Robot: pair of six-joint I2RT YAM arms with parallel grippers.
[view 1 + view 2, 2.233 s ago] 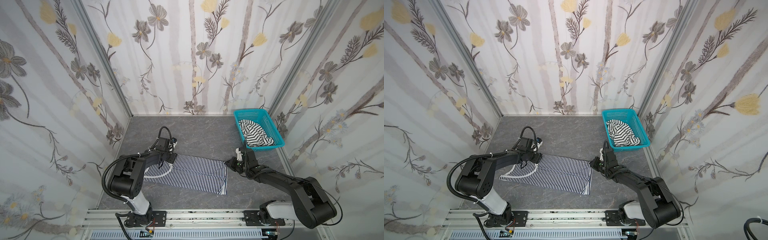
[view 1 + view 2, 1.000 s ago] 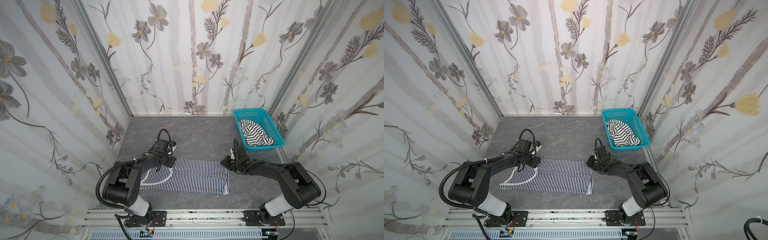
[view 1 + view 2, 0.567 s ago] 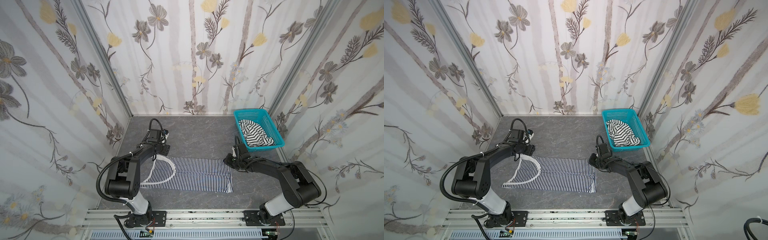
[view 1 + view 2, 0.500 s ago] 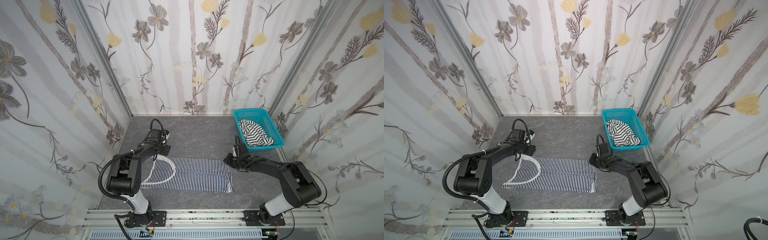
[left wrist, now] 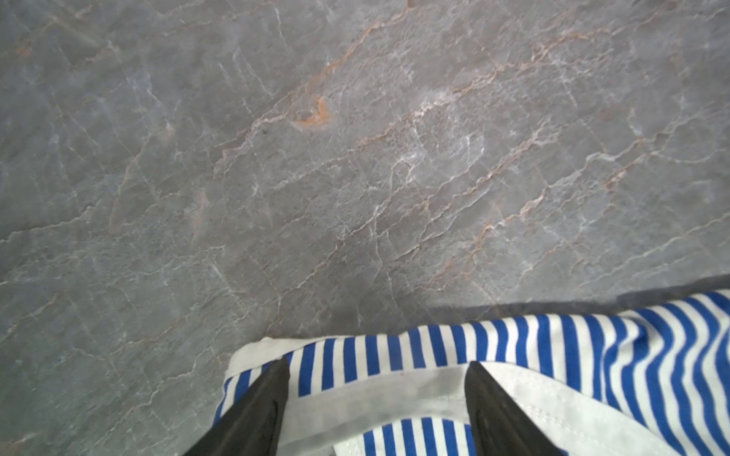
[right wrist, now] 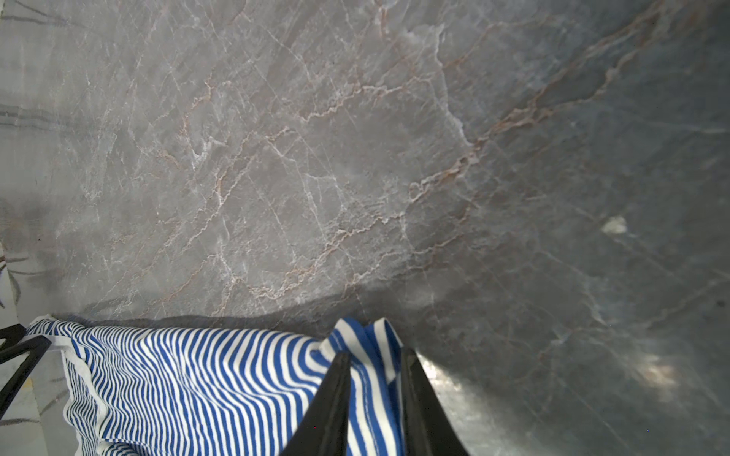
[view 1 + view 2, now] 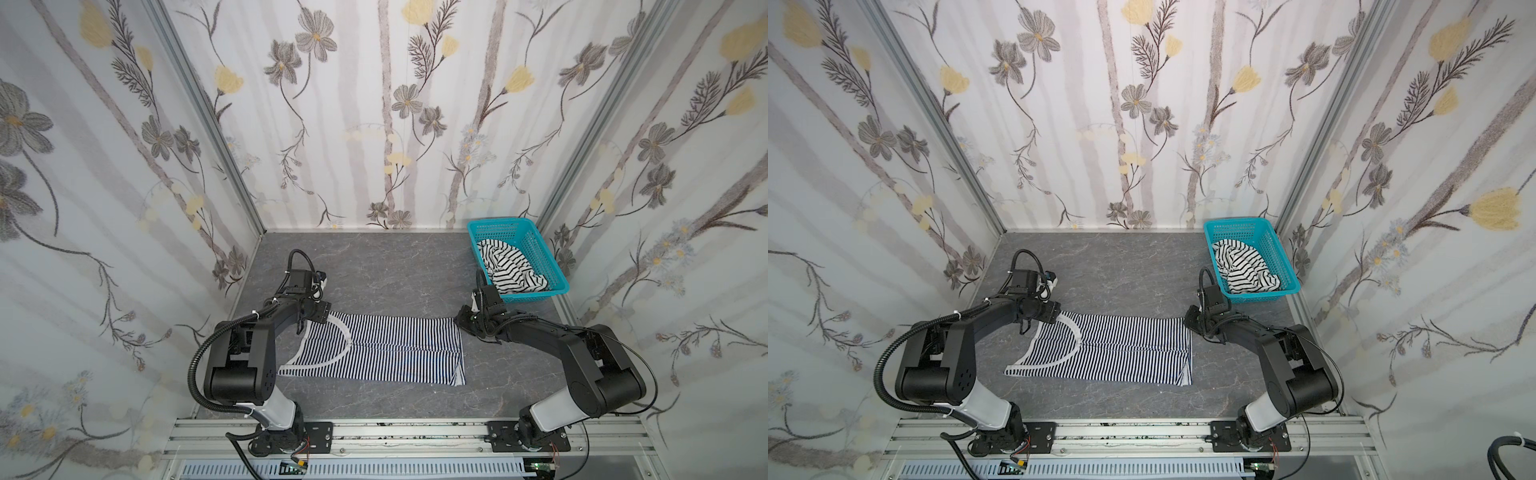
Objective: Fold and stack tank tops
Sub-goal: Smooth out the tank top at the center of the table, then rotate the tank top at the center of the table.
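The fine navy-and-white striped tank top [image 7: 386, 353] [image 7: 1121, 353] lies spread flat mid-table, neckline to the left, in both top views. My left gripper [image 7: 322, 318] [image 7: 1054, 313] [image 5: 377, 363] stands open, its fingers straddling the white-edged far shoulder strap [image 5: 395, 387] without pinching it. My right gripper [image 7: 459, 324] [image 7: 1187, 318] [image 6: 375, 353] is shut on the far hem corner of that top [image 6: 197, 375], which bunches up between the fingers. The wider-striped tank top [image 7: 511, 274] [image 7: 1246, 270] lies crumpled in the basket.
The teal perforated basket [image 7: 494, 226] [image 7: 1233, 224] stands at the back right corner, just behind the right gripper. Flowered walls close in the left, back and right sides. A metal rail [image 7: 374, 432] carrying both arm bases runs along the front edge.
The left gripper swung toward the back left and came back down over the far shoulder strap. The right gripper edged right with the hem corner, and the top now lies wider and flatter.
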